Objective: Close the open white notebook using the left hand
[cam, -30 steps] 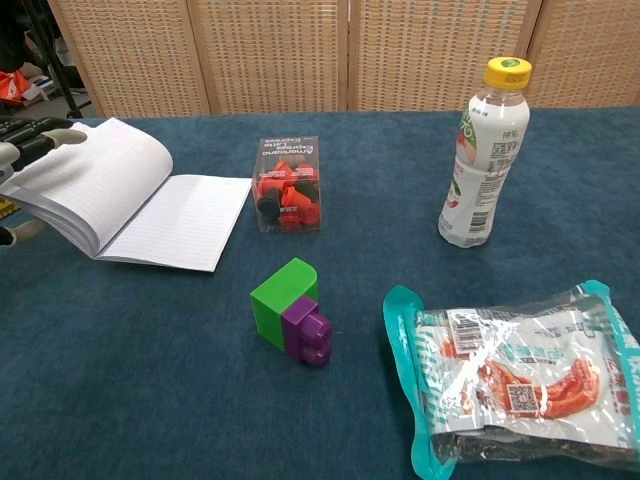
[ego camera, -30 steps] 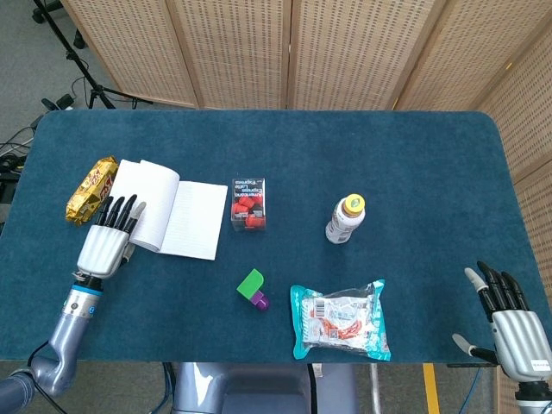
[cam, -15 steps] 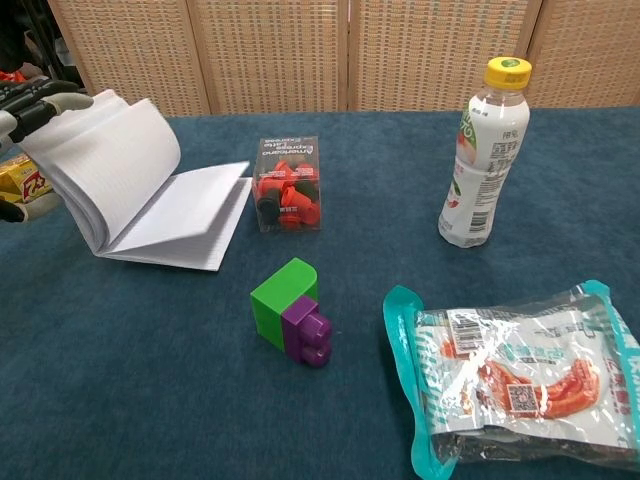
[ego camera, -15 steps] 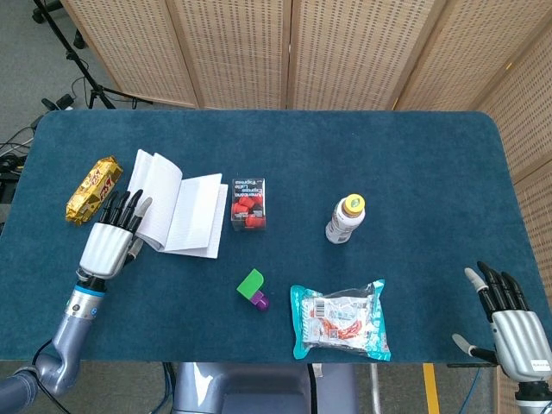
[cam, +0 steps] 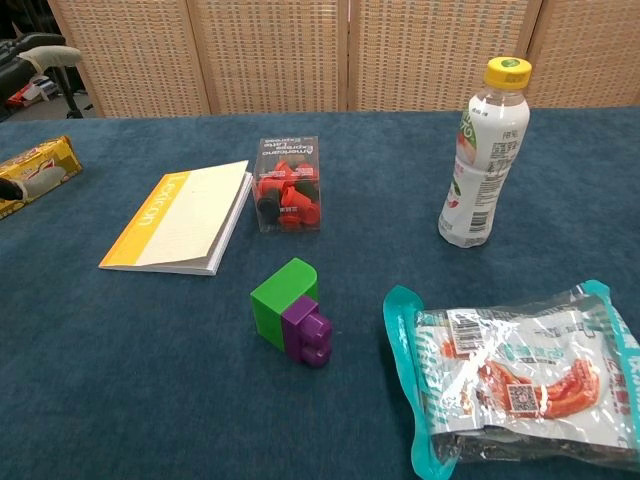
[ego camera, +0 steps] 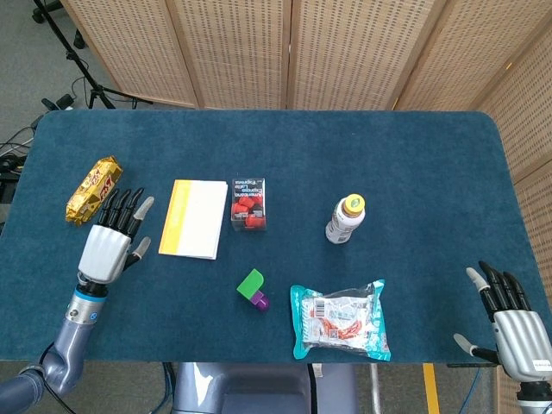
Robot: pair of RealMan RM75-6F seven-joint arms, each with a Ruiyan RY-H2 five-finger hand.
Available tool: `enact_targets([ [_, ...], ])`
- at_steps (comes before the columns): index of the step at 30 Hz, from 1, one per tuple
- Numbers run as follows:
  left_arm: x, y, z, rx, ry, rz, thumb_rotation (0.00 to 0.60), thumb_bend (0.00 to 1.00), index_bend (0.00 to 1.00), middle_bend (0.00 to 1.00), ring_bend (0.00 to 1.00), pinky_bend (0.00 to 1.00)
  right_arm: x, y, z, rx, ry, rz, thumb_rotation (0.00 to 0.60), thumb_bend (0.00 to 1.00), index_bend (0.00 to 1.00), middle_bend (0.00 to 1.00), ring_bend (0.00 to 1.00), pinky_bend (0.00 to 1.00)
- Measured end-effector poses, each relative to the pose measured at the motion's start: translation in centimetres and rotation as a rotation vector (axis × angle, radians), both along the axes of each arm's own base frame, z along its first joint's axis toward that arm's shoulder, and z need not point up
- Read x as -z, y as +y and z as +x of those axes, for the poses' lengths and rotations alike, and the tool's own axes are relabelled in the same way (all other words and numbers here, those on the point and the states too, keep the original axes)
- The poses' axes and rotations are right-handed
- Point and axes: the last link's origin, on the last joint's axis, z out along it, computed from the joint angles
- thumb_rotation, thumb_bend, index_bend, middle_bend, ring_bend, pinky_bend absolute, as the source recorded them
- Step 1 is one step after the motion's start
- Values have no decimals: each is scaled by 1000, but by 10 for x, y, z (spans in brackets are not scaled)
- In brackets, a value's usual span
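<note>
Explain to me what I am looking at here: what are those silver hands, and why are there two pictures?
Both pictures show one table. The head view looks down from above; the chest view looks across from lower down. The silver shapes are a robot's two hands: the left hand and the right hand, both open and holding nothing. On the blue table lie a closed notebook, a snack bar, a clear box of red pieces, a bottle, a green and purple block and a sealed food packet.
</note>
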Motion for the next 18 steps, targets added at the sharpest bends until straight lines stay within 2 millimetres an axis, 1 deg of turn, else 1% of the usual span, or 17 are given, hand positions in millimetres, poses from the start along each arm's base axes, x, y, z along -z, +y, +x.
enact_targets([
  [4, -4, -12, -1, -57, -16, -23, 600, 304, 0, 0, 0, 0, -2, -1, -2, 9, 0, -8, 600, 39, 0, 0, 0, 0],
  [8, -12, -33, 0, -153, -9, -61, 600, 304, 0, 0, 0, 0, -4, -2, -3, 17, 2, -18, 600, 39, 0, 0, 0, 0],
  [13, -30, -68, 4, -303, -17, -115, 600, 299, 0, 0, 0, 0, -3, -3, -4, 22, 13, -21, 600, 39, 0, 0, 0, 0],
  [16, -49, -96, -4, -415, 26, -131, 600, 297, 0, 0, 0, 0, -1, -3, -3, 23, 25, -16, 600, 39, 0, 0, 0, 0],
  [18, -57, -107, -10, -460, 61, -136, 600, 297, 0, 0, 0, 0, 0, -3, -2, 21, 28, -15, 600, 39, 0, 0, 0, 0],
])
